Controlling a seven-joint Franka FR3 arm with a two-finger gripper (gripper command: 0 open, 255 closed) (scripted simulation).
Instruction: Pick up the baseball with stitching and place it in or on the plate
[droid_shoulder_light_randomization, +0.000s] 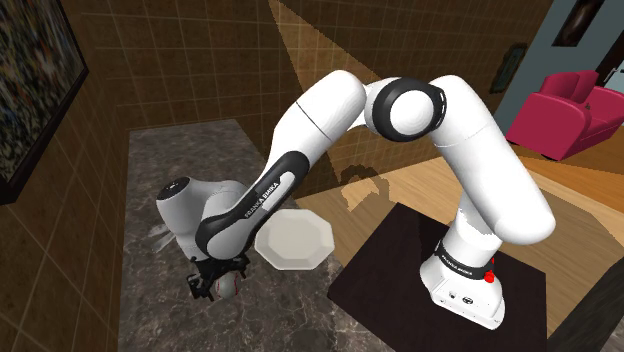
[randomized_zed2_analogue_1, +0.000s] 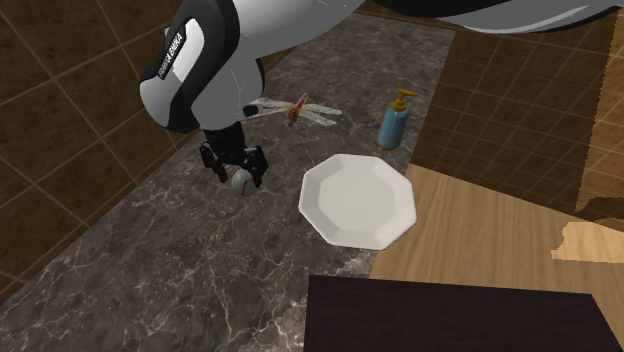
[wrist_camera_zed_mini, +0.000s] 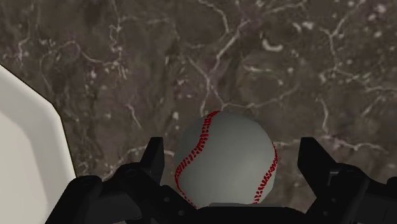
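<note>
The white baseball (wrist_camera_zed_mini: 226, 165) with red stitching is seen between the two fingers of the black claw (wrist_camera_zed_mini: 233, 145). In the wrist view, the fingers are spread. A strip of dark counter (wrist_camera_zed_mini: 191, 51) shows between the ball and one finger, and the other finger stands just beside the ball. The ball is therefore framed by the claw but is not pinched. Whether the ball rests on the counter cannot be told.

In the second exterior view, the claw (randomized_zed2_analogue_1: 233, 170) is pointed down at the marbled counter (randomized_zed2_analogue_1: 180, 280) with the baseball (randomized_zed2_analogue_1: 241, 184) at its tips. Both are near the white eight-sided plate (randomized_zed2_analogue_1: 357, 200), on the plate's left in that view, and are apart from it. The plate is empty and lies flat on the counter. A blue pump bottle (randomized_zed2_analogue_1: 395, 122) stands upright beyond the plate, near its far rim. A small dragonfly figure (randomized_zed2_analogue_1: 300, 108) lies beyond the plate as well, toward the arm. A light wooden surface (randomized_zed2_analogue_1: 480, 230) adjoins the counter on the plate's right, and the dark stand (randomized_zed2_analogue_1: 450, 315) lies in front of the plate.

In the shoulder view, the claw (droid_shoulder_light_randomization: 215, 278) and the baseball (droid_shoulder_light_randomization: 227, 288) are found just below and left of the plate (droid_shoulder_light_randomization: 293, 238). A corner of the plate (wrist_camera_zed_mini: 25, 146) is also seen beside the claw in the wrist view.
</note>
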